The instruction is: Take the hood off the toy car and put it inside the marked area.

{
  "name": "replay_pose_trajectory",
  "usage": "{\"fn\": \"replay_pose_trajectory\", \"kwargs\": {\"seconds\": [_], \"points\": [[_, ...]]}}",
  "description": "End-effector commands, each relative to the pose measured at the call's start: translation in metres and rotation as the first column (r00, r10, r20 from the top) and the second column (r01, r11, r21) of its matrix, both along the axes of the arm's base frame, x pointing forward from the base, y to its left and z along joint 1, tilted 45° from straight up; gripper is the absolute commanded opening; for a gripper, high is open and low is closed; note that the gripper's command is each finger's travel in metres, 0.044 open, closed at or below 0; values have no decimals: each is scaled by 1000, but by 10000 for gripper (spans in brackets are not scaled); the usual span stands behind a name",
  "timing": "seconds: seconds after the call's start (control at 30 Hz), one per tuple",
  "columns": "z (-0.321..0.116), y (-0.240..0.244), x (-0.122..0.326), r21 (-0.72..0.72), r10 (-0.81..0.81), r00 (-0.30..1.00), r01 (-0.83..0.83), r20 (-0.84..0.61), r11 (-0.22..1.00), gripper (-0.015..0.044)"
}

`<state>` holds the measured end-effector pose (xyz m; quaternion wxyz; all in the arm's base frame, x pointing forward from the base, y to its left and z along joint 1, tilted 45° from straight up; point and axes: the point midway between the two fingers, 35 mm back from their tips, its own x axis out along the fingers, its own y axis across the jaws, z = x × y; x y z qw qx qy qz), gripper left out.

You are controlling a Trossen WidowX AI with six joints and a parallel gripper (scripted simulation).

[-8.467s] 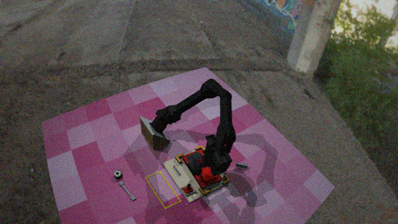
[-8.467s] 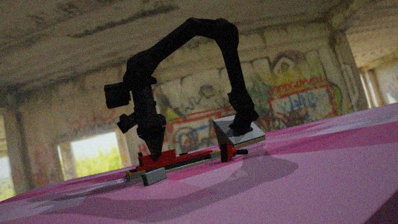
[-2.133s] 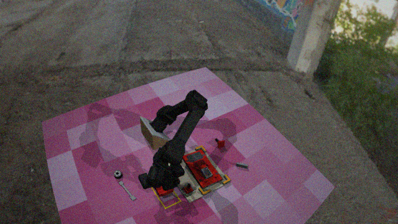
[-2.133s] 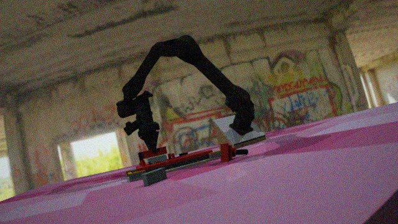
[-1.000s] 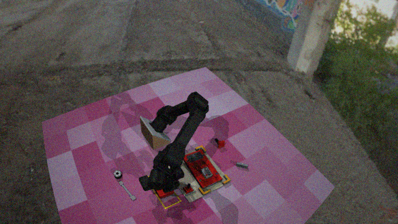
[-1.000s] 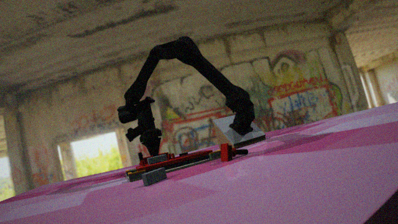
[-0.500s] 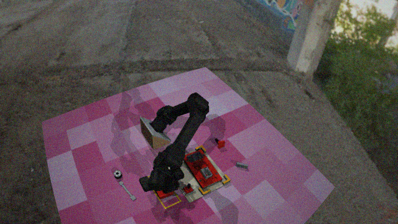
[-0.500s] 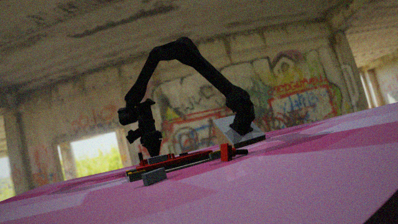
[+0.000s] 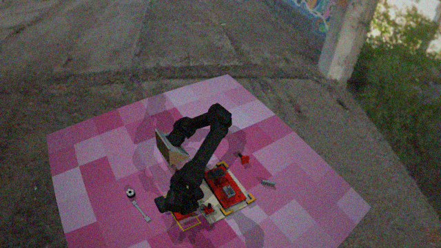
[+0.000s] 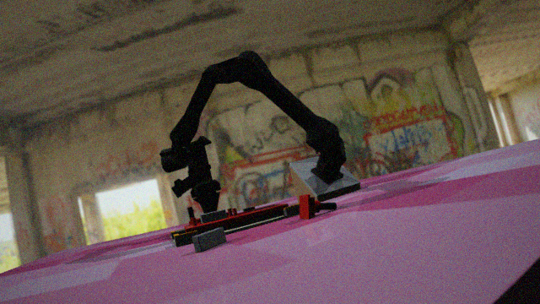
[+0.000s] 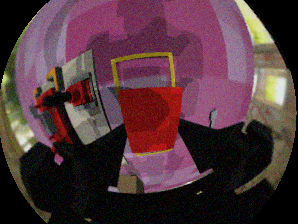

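The hood, a flat red plate (image 9: 182, 215) (image 11: 150, 117), sits between my gripper's fingers. My gripper (image 10: 209, 209) (image 11: 151, 123) points down and is shut on the hood. The marked area is a yellow outline (image 9: 191, 226) (image 11: 173, 71). In the wrist view the hood covers its lower part, with yellow showing above and below the plate. Whether the hood touches the table cannot be told. The toy car's red body (image 9: 238, 199) (image 10: 257, 214) lies beside the outline. In the top view the arm hides the fingertips and part of the outline.
A pale board (image 9: 208, 196) (image 11: 97, 122) under the car also holds a small red part with a black stud (image 9: 207, 209) (image 11: 80, 93). A red piece (image 9: 244, 159) (image 10: 307, 207), a grey block (image 9: 267, 183) (image 10: 209, 240), a wheel (image 9: 130, 193) and a grey bar (image 9: 141, 211) lie around.
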<state>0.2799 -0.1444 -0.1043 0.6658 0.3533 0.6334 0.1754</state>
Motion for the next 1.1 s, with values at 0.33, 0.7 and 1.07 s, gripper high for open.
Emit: {"fn": "replay_pose_trajectory", "kwargs": {"seconds": [0.33, 0.7, 1.07], "points": [[0, 0, 0, -1, 0, 1000, 0, 1, 1000, 341], [44, -44, -8, 2, -3, 1000, 3, 2, 1000, 440], [51, -50, -10, 3, -3, 1000, 3, 3, 1000, 440]]}}
